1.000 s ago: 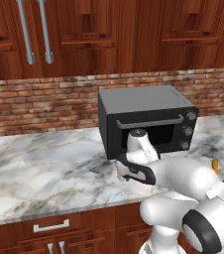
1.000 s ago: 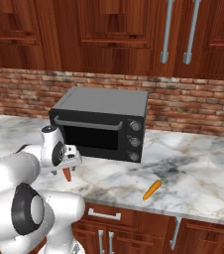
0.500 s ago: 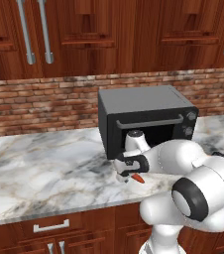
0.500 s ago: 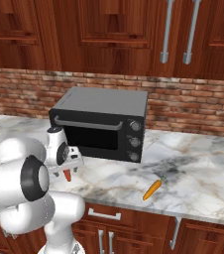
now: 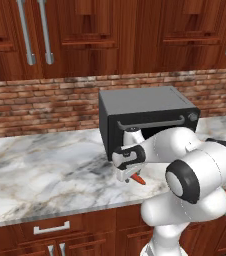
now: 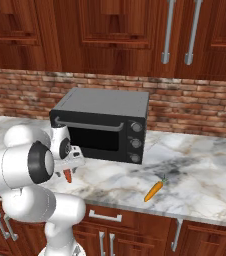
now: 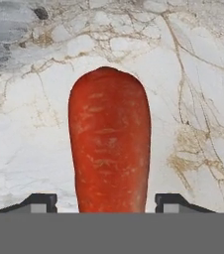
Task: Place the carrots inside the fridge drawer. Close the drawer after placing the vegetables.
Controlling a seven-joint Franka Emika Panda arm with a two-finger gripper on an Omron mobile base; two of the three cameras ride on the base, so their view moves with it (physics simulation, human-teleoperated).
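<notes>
**Claw** (image 7: 109,203): jaws part open. In the hand view the two dark finger tips (image 7: 39,202) stand either side of the red-orange carrot (image 7: 109,149), with a strip of marble showing between each tip and the carrot's flank, so no contact can be seen there. Whether the pads touch the carrot lower down cannot be told.

**Red-orange carrot:** lower centre of the left base view (image 5: 139,179), directly under the claw (image 5: 131,175). It lies low over the marble counter (image 5: 50,170), in front of the black toaster oven (image 5: 145,107).

**Right base view:** claw (image 6: 68,169) and red-orange carrot (image 6: 67,176) at lower left, before the toaster oven's (image 6: 105,107) left front corner. This view adds an orange carrot with green top (image 6: 155,190), lying on the counter (image 6: 205,165) at lower centre-right, well apart from the claw.

**Hand view:** shows the carrot's rounded end pointing to the top of the frame and its rough, mottled skin.

**Background:** brick wall (image 5: 45,102) and dark wood cabinets (image 6: 110,30).
</notes>
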